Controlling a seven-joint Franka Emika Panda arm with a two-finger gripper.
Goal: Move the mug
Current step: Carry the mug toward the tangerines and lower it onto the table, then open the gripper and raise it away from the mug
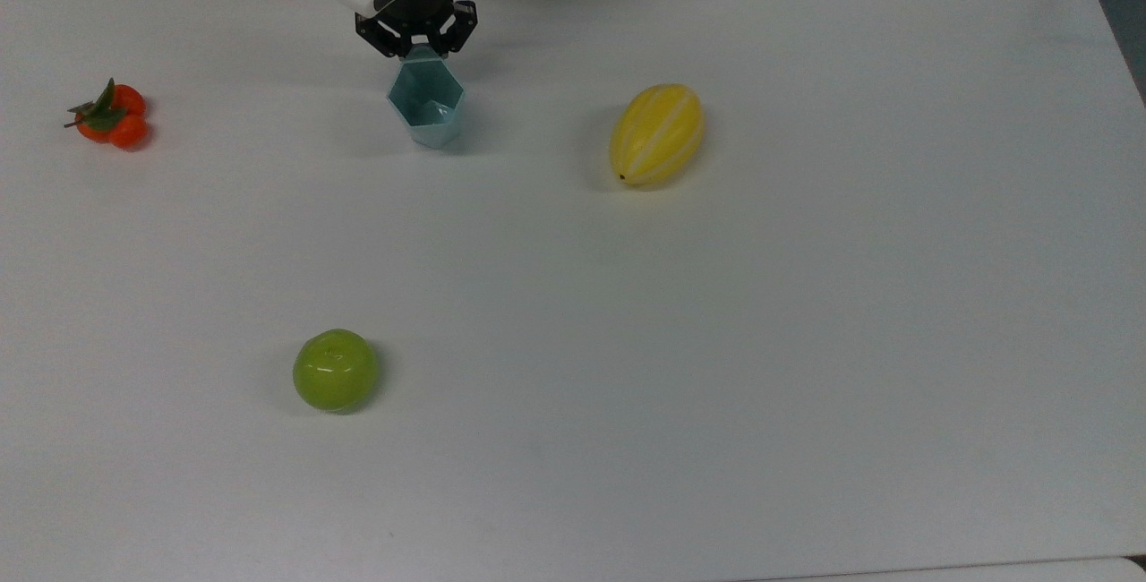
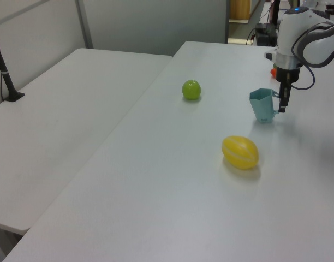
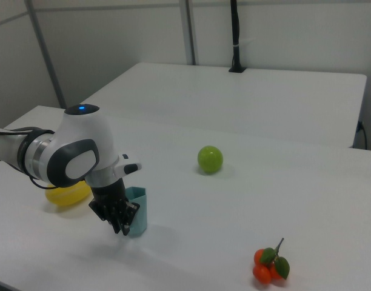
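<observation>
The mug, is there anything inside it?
The top view looks into the upright mug: bare teal floor, nothing inside. The gripper covers the rim on the handle side.

White rounded arm point(image 3: 76, 151), grey joint bands, blue light, black jaws, black cable.

A green apple point(image 1: 336, 370), yellow melon point(image 1: 656, 134) and orange fruit cluster point(image 1: 111, 115) lie well apart.

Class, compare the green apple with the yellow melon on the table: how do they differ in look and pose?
The green apple is round and plain green; the yellow melon is oval with pale stripes. The apple sits upright on its base, while the melon lies on its side. The melon looks clearly bigger. Both rest untouched on the white table.
</observation>
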